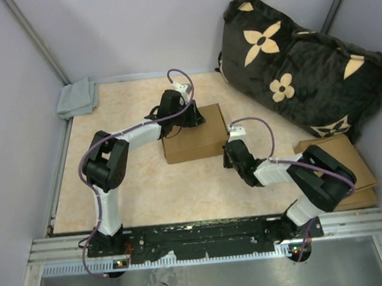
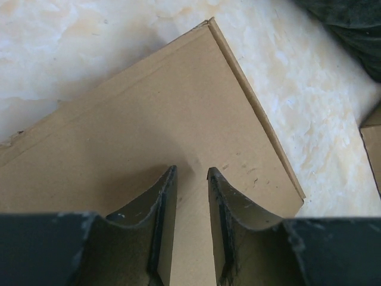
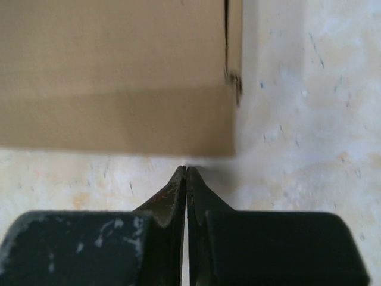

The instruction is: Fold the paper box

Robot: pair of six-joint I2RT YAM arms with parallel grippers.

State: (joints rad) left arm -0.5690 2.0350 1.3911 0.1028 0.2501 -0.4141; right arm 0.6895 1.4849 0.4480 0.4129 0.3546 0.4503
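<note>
Just matte brown paper box [image 1: 198, 142] (rectangular)

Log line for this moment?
box: folded shut | left claw: open, above box top | right claw: shut, tips by box side

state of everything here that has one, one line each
brown corrugated cardboard box: folded shut, lying flat
left tool: part open, over the box top, gripping nothing
right tool: shut, empty, tip at the box's side wall
grey cloth: folded, far left corner
black pillow with tan flowers: slumped in the far right corner
stack of flat brown cardboard pieces: unfolded, at the right edge
</note>
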